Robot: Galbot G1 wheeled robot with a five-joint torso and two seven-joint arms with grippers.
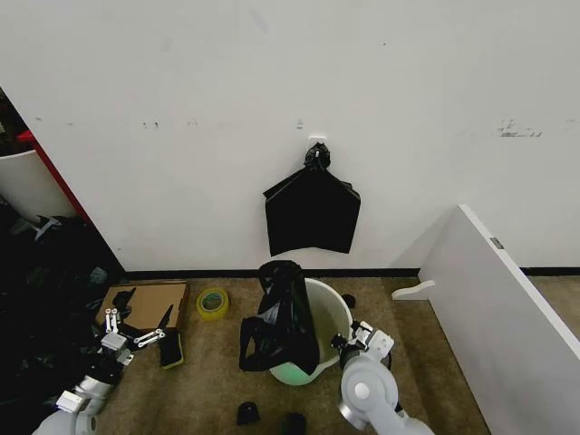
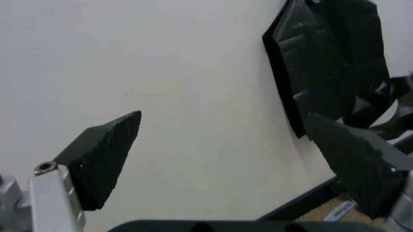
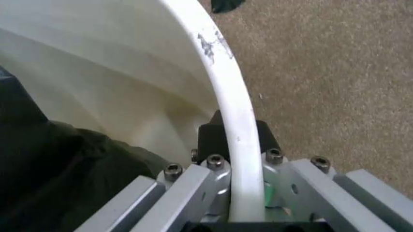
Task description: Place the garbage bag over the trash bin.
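A white wall [image 1: 272,82] runs behind a brown carpet [image 1: 435,362], with a black baseboard where they meet. A flat black bag [image 1: 312,214] hangs from a hook on the wall, and a white board [image 1: 507,308] leans at an angle to the right.

The bin [image 1: 333,319] stands on the carpet below the hanging bag. The right gripper [image 1: 352,341] is at the bin's near right rim. In the right wrist view the white rim [image 3: 235,121] runs straight between the right gripper [image 3: 240,145] fingers, one black pad [image 3: 216,140] pressed to its inner side, so the gripper is clamped on the bin's edge.

The garbage bag [image 1: 283,317] is draped over the bin's left rim, across the bin from the right gripper. Part rises above the rim and part hangs down the outside toward the floor. In the right wrist view some of it [image 3: 58,169] lies inside the bin, beside the gripper. It covers only that side of the opening.

The left gripper [image 1: 131,337] is well to the left of the bin, high over the carpet, touching nothing. Its two black pads [image 2: 106,154] stand wide apart in the left wrist view, with the wall and the hanging bag [image 2: 329,63] beyond the left gripper [image 2: 239,164]. Just past it lie a cardboard sheet [image 1: 149,304] and a yellow tape roll [image 1: 213,303].
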